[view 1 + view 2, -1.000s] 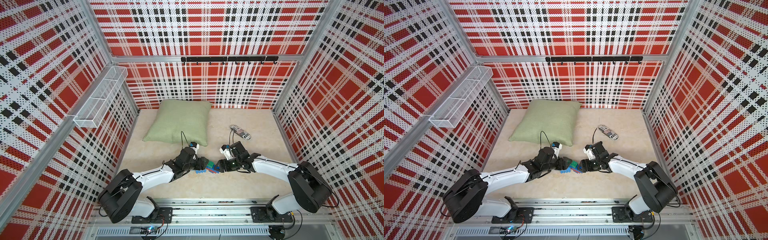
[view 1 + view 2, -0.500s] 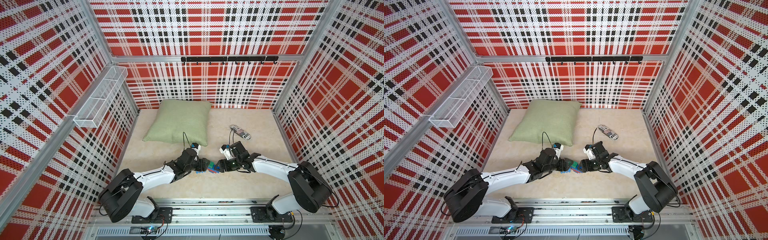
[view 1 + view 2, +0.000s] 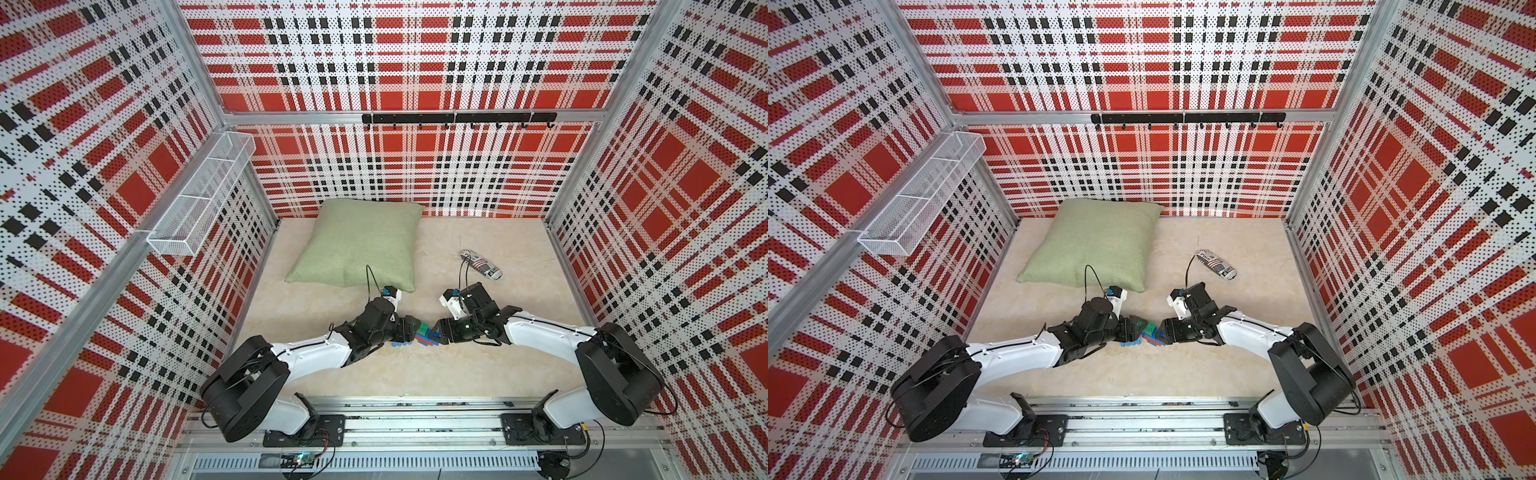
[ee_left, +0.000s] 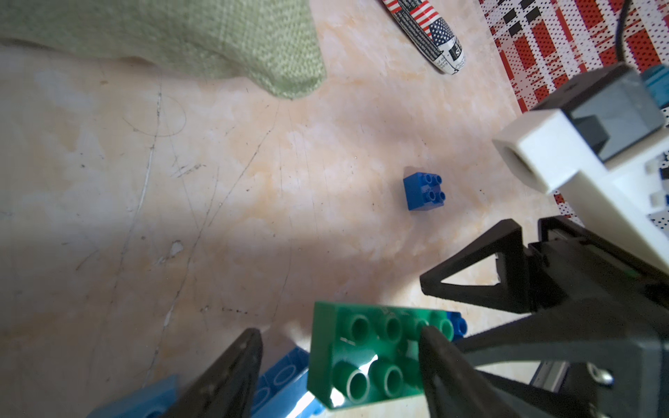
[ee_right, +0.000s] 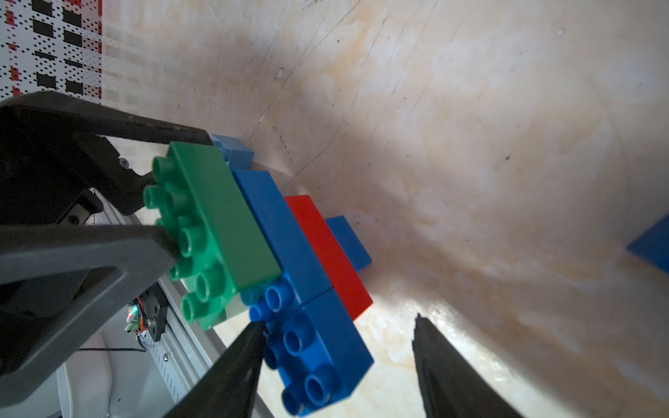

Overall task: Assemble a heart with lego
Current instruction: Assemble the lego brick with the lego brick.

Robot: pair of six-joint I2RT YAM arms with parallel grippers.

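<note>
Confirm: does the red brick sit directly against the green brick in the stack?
No, in the right wrist view a dark blue brick lies between the green brick and the red brick.

- You're boxed in by red, black and white plaid walls [image 3: 415,62] — perforated panels.
- White wire basket [image 3: 199,199] on a side wall; black hook rail [image 3: 457,118] across the back.
- Your tabletop [image 3: 519,232] — scuffed beige.

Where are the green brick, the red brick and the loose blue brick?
green brick [image 5: 224,217], right wrist view, on its smooth side face.
red brick [image 5: 327,249], right wrist view, on its smooth side face.
loose blue brick [image 4: 432,188], left wrist view, on its studded top.
</note>
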